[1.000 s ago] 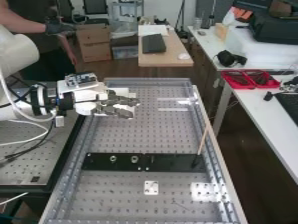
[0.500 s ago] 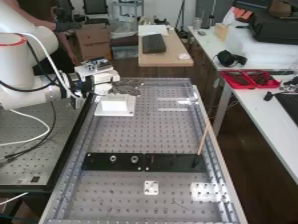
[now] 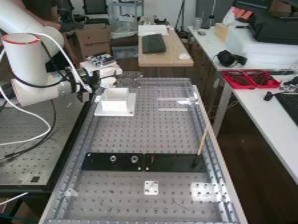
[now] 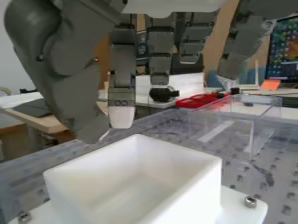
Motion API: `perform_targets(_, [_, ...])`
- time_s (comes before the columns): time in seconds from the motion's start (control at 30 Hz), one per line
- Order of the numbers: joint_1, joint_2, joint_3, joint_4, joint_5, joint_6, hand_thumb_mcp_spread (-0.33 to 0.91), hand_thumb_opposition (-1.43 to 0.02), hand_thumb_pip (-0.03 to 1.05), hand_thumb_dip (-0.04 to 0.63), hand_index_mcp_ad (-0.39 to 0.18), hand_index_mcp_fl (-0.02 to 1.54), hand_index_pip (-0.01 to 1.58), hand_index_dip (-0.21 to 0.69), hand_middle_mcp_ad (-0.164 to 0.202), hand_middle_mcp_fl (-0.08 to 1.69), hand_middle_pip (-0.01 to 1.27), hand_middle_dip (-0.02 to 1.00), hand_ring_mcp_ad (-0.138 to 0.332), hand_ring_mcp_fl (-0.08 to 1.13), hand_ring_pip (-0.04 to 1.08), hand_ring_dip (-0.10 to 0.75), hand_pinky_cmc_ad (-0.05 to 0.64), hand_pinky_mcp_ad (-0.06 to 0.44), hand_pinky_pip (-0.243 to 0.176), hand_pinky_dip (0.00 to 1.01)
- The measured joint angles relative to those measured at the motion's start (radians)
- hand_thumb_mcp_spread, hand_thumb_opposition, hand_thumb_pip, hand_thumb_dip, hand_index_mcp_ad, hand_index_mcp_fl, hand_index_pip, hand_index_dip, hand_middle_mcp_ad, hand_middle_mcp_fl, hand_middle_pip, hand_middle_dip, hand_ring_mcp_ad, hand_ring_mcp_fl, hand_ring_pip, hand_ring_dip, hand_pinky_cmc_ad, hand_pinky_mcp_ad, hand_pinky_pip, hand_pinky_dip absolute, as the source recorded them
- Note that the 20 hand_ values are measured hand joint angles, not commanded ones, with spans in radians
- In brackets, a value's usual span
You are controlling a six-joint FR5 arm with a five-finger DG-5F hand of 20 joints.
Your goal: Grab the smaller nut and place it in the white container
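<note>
Robot hand [image 3: 128, 80], thumb and index finger closed toward each other, hangs near the white container [image 3: 114, 105], apart from it; larger nut [image 3: 113, 159] and bearing [image 3: 134, 159] stand well away on the flat black bar [image 3: 174, 163].

On my high view I see a white arm [image 3: 25, 60] ringed in red, upper left, then a dark grey hand [image 3: 129, 79], a white container [image 3: 115, 106], a grey bench [image 3: 148, 139] dotted with rows of holes, a black bar [image 3: 100, 164] low down and red trays [image 3: 234, 84] at right.

The perforated bench [image 3: 176, 135] bears a black bar [image 3: 176, 163], the white container [image 3: 114, 106] and, seemingly, 1 small plate [image 3: 151, 190].
</note>
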Motion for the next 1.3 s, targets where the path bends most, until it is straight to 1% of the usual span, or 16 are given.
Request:
perform_targets(0.07, [0.011,-0.009,0.001,0.004,0.002,0.004,0.38,-0.87,0.70,0.218,-0.086,0.30,1.54,0.187,0.082,0.27,0.12,0.25,0.113,0.00,0.10,0.124,0.312,0.297,0.063,0.19])
perform_targets(0.13, [0.018,-0.016,0.003,0.005,0.004,0.005,0.38,-0.89,0.68,0.218,-0.086,0.34,1.54,0.204,0.082,0.27,0.12,0.25,0.113,0.00,0.10,0.124,0.312,0.297,0.063,0.19])
perform_targets(0.47, [0.027,-0.033,0.013,0.005,0.022,0.007,0.38,-0.89,0.68,0.218,-0.086,0.33,1.54,0.211,0.084,0.27,0.13,0.25,0.113,0.00,0.10,0.126,0.312,0.297,0.066,0.19])
perform_targets(1.0, [0.021,-0.044,0.024,0.002,0.047,0.016,0.38,-0.89,0.68,0.218,-0.086,0.34,1.54,0.211,0.084,0.27,0.13,0.25,0.113,0.00,0.10,0.127,0.312,0.293,0.066,0.19])
perform_targets(1.13, [0.019,-0.047,0.029,-0.011,0.046,0.011,0.41,-0.90,0.69,0.222,-0.106,0.25,1.54,0.211,0.084,0.27,0.13,0.25,0.113,0.00,0.10,0.127,0.316,0.293,0.066,0.19])
perform_targets(1.23, [0.016,-0.051,0.031,-0.013,0.045,0.014,0.42,-0.90,0.74,0.223,-0.138,0.15,1.49,0.208,0.084,0.25,0.13,0.25,0.113,0.00,0.10,0.127,0.312,0.293,0.066,0.19])
perform_targets(1.27, [0.014,-0.052,0.031,-0.014,0.044,0.015,0.42,-0.90,0.75,0.225,-0.138,0.11,1.45,0.204,0.084,0.25,0.12,0.25,0.113,0.00,0.10,0.127,0.312,0.293,0.066,0.19])
perform_targets(1.3, [0.013,-0.053,0.031,-0.014,0.044,0.015,0.41,-0.88,0.75,0.225,-0.138,0.07,1.43,0.197,0.084,0.24,0.12,0.25,0.113,0.00,0.10,0.127,0.312,0.297,0.066,0.19])
